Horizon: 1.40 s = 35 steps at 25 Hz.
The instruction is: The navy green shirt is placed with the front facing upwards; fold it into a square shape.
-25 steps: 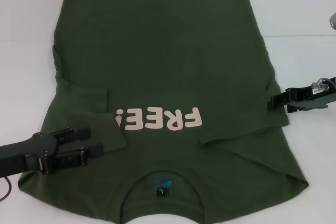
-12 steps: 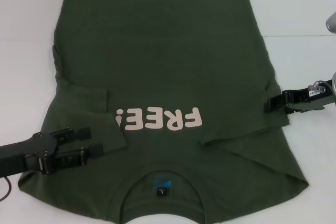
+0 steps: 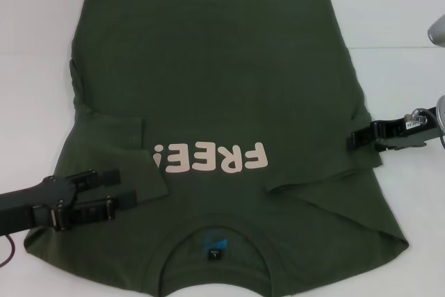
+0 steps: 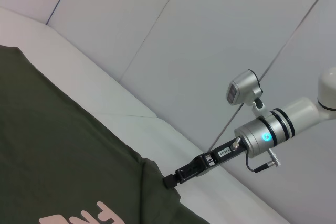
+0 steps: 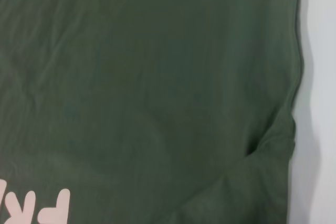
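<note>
Shirt (image 3: 222,88) is lying flat on the white counter (image 3: 42,46), collar nearest the robot, long axis running away from it. Left gripper (image 3: 125,187) is hovering over the left sleeve, fingers spread wide. Right gripper (image 3: 356,139) is touching the right edge; its finger state cannot be told. Fabric is soft, matte, lightly creased.

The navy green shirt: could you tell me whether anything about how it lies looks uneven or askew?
Yes. On the navy green shirt the two folded-in sleeves do not match: the flap near the left gripper covers the lettering's edge, while the one by the right gripper lies rumpled and slanted.
</note>
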Available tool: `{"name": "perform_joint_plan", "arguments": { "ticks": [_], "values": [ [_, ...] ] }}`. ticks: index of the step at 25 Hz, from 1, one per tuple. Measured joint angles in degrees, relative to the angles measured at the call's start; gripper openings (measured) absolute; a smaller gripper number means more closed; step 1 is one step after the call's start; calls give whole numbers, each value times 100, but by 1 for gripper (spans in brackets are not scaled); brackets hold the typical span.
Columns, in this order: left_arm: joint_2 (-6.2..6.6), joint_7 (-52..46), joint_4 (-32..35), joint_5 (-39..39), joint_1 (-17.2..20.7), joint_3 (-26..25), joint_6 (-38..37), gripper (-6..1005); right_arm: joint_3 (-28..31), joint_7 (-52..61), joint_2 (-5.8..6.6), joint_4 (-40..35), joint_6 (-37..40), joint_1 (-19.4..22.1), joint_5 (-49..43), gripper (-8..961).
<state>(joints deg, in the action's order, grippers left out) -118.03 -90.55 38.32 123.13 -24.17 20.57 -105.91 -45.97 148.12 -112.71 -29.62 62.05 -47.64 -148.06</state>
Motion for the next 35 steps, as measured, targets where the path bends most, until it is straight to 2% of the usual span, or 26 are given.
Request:
{"name": "perform_joint_plan", "arguments": {
  "ticks": [7,12,20,25,35],
  "values": [
    [0,3,0,0,0,0,0,888,49,47,4,-1,38,0,30,628],
    [0,3,0,0,0,0,0,888,-46,72,12,5,55,-21,-13,434],
    [0,3,0,0,0,0,0,888,-65,75,31,9,71,-13,9,194],
    [0,3,0,0,0,0,0,888,-34,76,50,-23,128,-7,17,5],
    [-8,3,0,0,-2,0,0,888,-2,72,98,-55,205,10,196,3]
  ]
}}
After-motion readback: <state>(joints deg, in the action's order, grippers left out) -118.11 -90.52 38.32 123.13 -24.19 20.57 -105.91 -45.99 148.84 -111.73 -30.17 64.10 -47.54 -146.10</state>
